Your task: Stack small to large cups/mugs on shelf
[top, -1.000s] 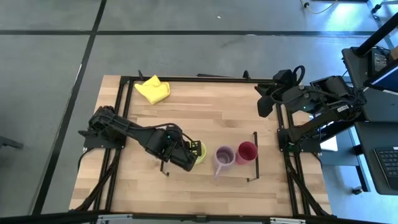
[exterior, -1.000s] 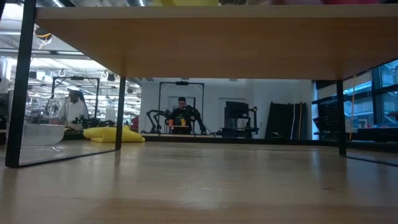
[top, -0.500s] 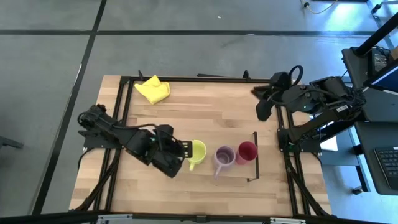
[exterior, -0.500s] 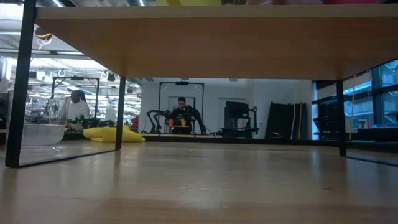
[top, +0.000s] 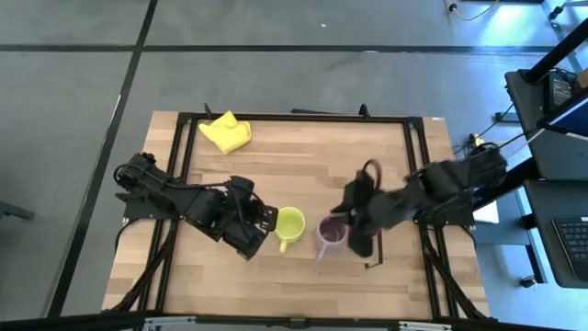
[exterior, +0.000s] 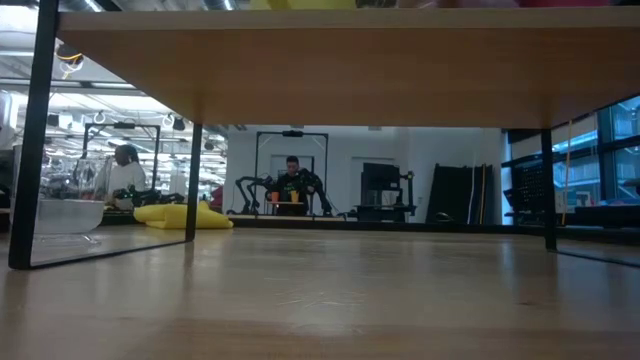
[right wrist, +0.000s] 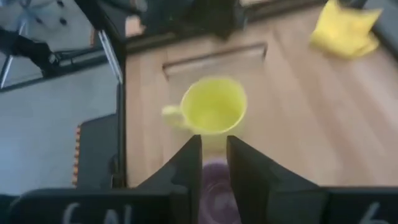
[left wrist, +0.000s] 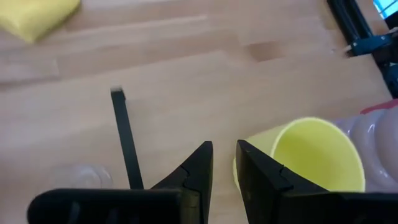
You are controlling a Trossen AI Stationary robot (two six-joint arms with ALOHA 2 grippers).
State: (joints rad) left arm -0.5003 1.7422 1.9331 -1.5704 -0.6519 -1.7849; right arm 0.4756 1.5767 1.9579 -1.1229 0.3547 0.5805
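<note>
The yellow-green mug (top: 290, 223) and the purple mug (top: 329, 233) stand upright side by side on the shelf (top: 303, 256); the shelf's board fills the top of the low view (exterior: 320, 70). My right arm hides the red cup. The clear glass (left wrist: 78, 177) stands beside the shelf's black end frame (left wrist: 126, 143). My left gripper (top: 264, 226) is just left of the yellow-green mug (left wrist: 311, 158), its fingers a narrow gap apart and empty. My right gripper (right wrist: 214, 152) hovers over the purple mug (right wrist: 214, 190), its fingers also a narrow gap apart.
A yellow cloth (top: 225, 132) lies at the table's far left. The shelf's other black end frame (top: 377, 241) stands by my right arm. In the low view, people and other robot rigs show in the room behind the table.
My left gripper has drawn back from the yellow-green mug toward the table's left; the mug stays upright on the shelf. My right arm has swung from the table's far right corner down over the purple mug and the red cup, covering the red cup.
</note>
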